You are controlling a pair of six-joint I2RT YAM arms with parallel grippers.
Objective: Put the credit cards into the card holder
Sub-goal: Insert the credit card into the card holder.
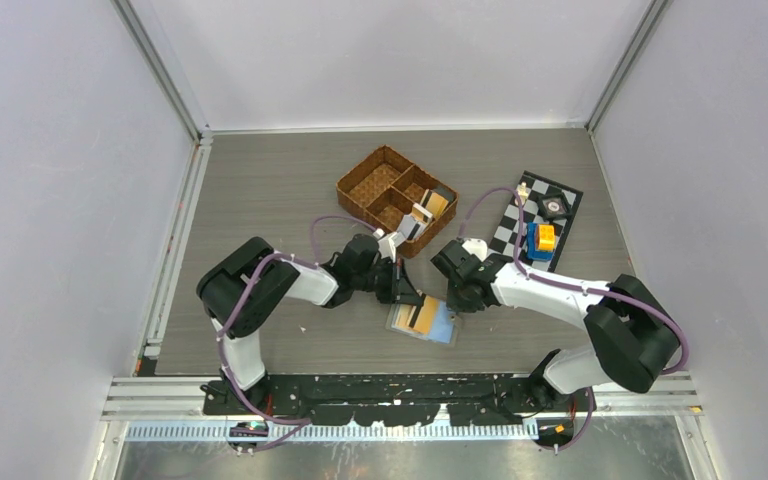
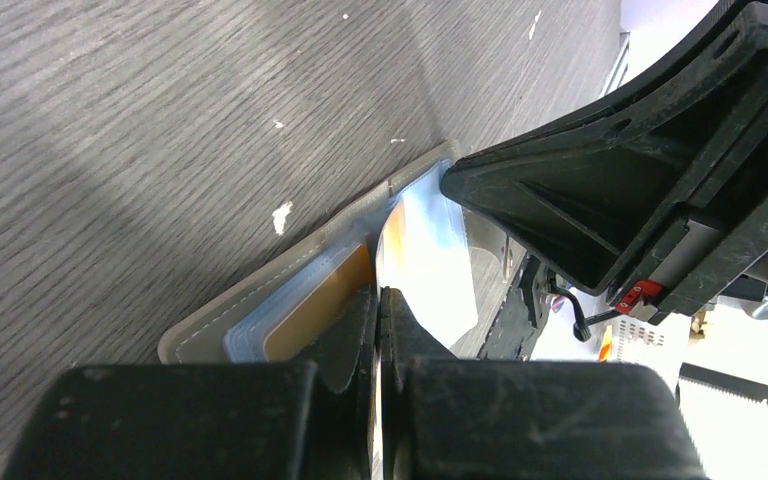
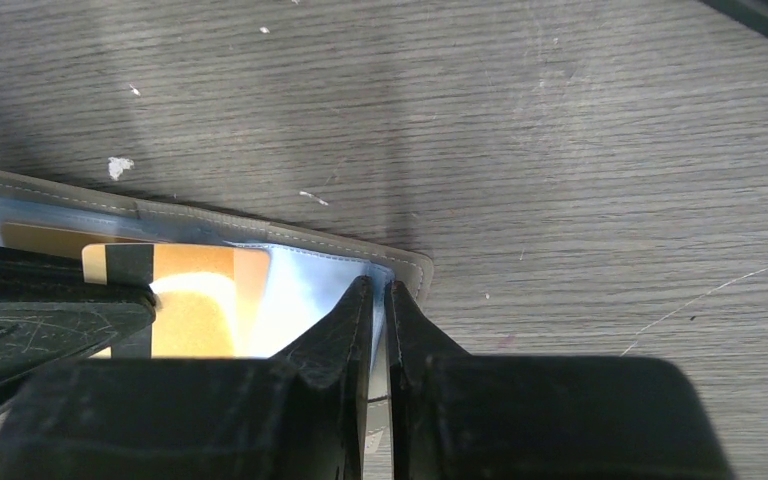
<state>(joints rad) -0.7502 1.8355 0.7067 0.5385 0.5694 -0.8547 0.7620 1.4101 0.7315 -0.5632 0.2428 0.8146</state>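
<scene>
Card holder [image 1: 442, 326] lies open on the grey wood-grain table [image 1: 280, 190], pale walls all round, just on the arms' side of the wicker basket [image 1: 380, 170]. Left gripper [image 1: 407, 297] is clamped tight on an orange credit card [image 1: 422, 313] lying over the blue sleeves. Right gripper [image 1: 457, 303], jaws nearly together, pinches a sleeve's edge.

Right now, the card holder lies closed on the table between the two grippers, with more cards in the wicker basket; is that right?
No: the card holder lies open, not closed; the right wrist view shows its clear sleeves. It is between the left gripper and right gripper, with cards in the wicker basket.
</scene>
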